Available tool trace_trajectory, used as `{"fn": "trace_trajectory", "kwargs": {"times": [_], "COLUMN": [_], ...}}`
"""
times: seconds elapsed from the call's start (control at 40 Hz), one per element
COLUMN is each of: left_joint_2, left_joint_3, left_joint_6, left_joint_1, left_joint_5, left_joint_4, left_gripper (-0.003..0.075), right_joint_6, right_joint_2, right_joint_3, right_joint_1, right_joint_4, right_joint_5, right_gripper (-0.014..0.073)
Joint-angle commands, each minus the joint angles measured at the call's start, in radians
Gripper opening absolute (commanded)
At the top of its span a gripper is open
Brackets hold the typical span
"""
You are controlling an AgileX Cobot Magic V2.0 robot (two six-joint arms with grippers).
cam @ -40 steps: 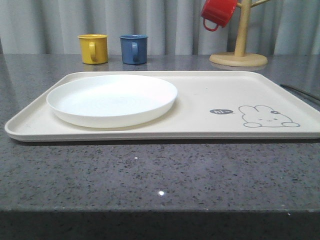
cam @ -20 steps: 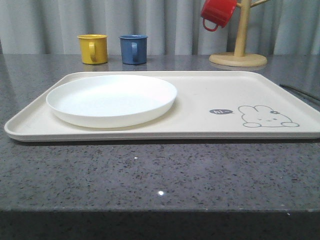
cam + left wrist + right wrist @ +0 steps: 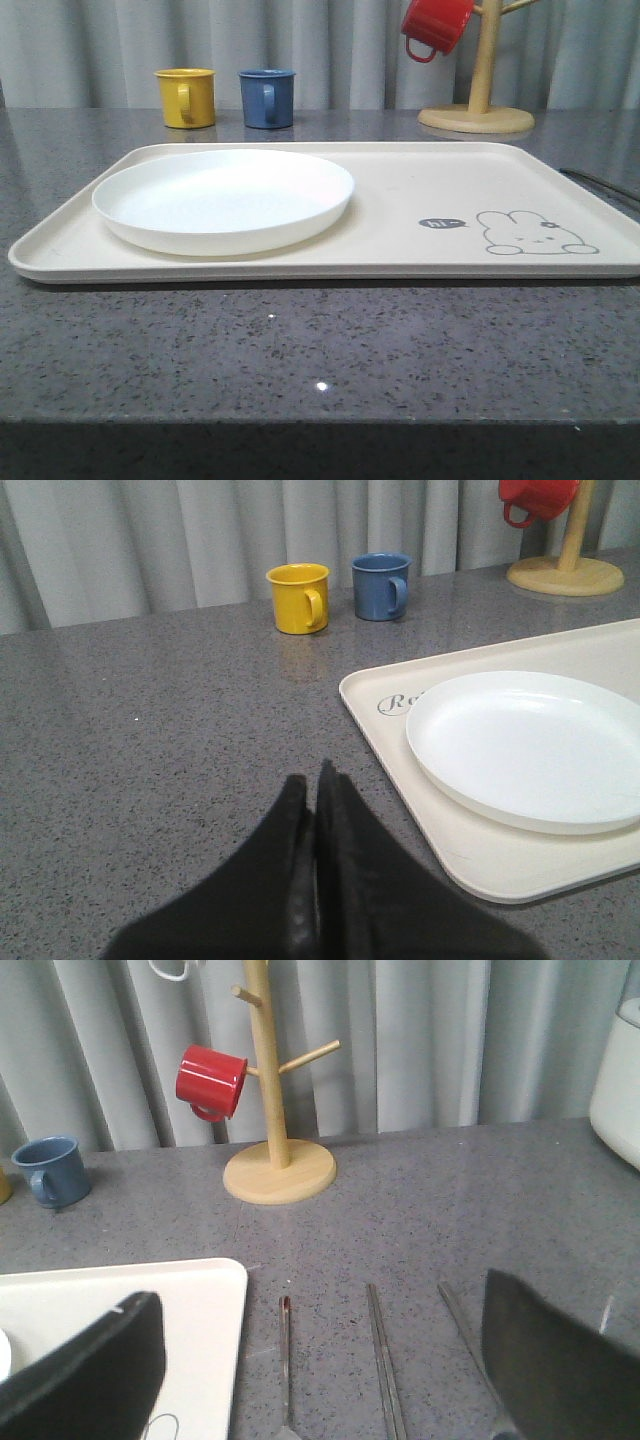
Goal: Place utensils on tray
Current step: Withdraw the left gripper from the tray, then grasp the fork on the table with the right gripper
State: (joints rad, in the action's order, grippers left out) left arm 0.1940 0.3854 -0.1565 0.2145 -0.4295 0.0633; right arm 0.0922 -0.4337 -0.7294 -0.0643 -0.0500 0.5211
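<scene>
The cream tray (image 3: 400, 215) lies across the table with a grey rabbit drawing (image 3: 535, 233) at its right. A round white plate (image 3: 225, 198) rests on its left half. On the bare table to the right of the tray corner (image 3: 205, 1295) lie three slim metal utensils side by side: one handle with a dark tip (image 3: 286, 1360), a pair of flat chopsticks (image 3: 383, 1360), and a third handle (image 3: 462, 1335) partly hidden by a finger. My right gripper (image 3: 318, 1295) hangs open above them. My left gripper (image 3: 314, 785) is shut and empty over the table left of the tray (image 3: 480, 865).
A yellow mug (image 3: 187, 96) and a blue mug (image 3: 267, 97) stand behind the tray. A red mug (image 3: 437, 25) hangs on a wooden mug tree (image 3: 478, 105) at the back right. A white appliance (image 3: 618, 1060) stands at the far right.
</scene>
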Motion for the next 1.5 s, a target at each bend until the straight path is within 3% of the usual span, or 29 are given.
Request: {"fn": "trace_trajectory", "kwargs": {"times": [0.0,0.275,0.525,0.799,0.974,1.474], "left_joint_2": [0.011,0.011,0.011,0.011,0.011,0.011], "left_joint_3": [0.028,0.028,0.028,0.028,0.028,0.028], "left_joint_6": [0.005,0.005,0.005,0.005,0.005,0.005], "left_joint_1": [-0.001,-0.001,-0.001,-0.001,-0.001,-0.001], "left_joint_5": [0.081,0.081,0.081,0.081,0.081,0.081], "left_joint_4": [0.011,0.011,0.011,0.011,0.011,0.011], "left_gripper": [-0.0018,-0.0018,-0.0018,-0.0018,-0.0018,-0.0018], "right_joint_6": [-0.007,-0.008,-0.077,-0.077,-0.077,-0.077], "right_joint_2": [-0.013,-0.054,-0.363,-0.695,-0.867,-1.143], "right_joint_3": [-0.032,-0.044,-0.199,-0.356,-0.431,-0.532], "right_joint_1": [-0.005,-0.005,-0.005,0.098,0.112,0.112], "right_joint_4": [0.003,0.003,0.001,-0.008,-0.008,-0.008], "right_joint_5": [-0.099,-0.067,0.162,0.279,0.353,0.409], "right_gripper": [0.0661,0.0646,0.0413,0.0414,0.0414,0.0412]}}
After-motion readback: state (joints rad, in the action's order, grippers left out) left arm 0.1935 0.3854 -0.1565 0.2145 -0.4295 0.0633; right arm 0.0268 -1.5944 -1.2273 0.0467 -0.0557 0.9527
